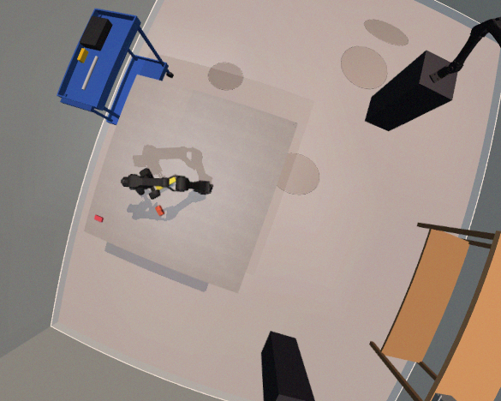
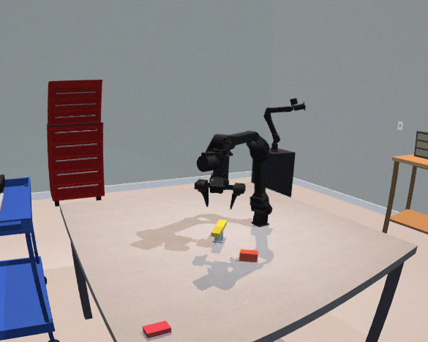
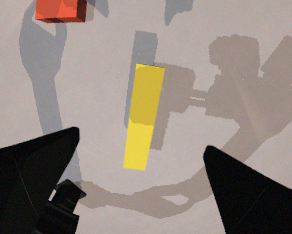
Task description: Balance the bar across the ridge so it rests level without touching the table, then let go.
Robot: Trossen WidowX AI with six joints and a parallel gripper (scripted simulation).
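Pincer (image 2: 219, 207) (image 3: 144, 143) spread wide, nothing gripped, poised above yellow bar (image 1: 172, 181) (image 2: 219, 228) (image 3: 143, 117). Bar is carried on pale blue ridge (image 2: 219, 238), ends off desk (image 1: 241, 172) (image 2: 317, 257) (image 3: 105, 150). Tipping could be caused by off-centre support or a fingertip brush; exact level can't be judged.

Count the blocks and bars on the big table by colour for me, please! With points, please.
Yellow bar (image 1: 172, 181) (image 2: 219, 228) (image 3: 144, 117): 1
Orange block (image 1: 159, 210) (image 2: 248, 256) (image 3: 61, 10): 1
Red block (image 1: 98, 218) (image 2: 156, 329): 1
Total: 3
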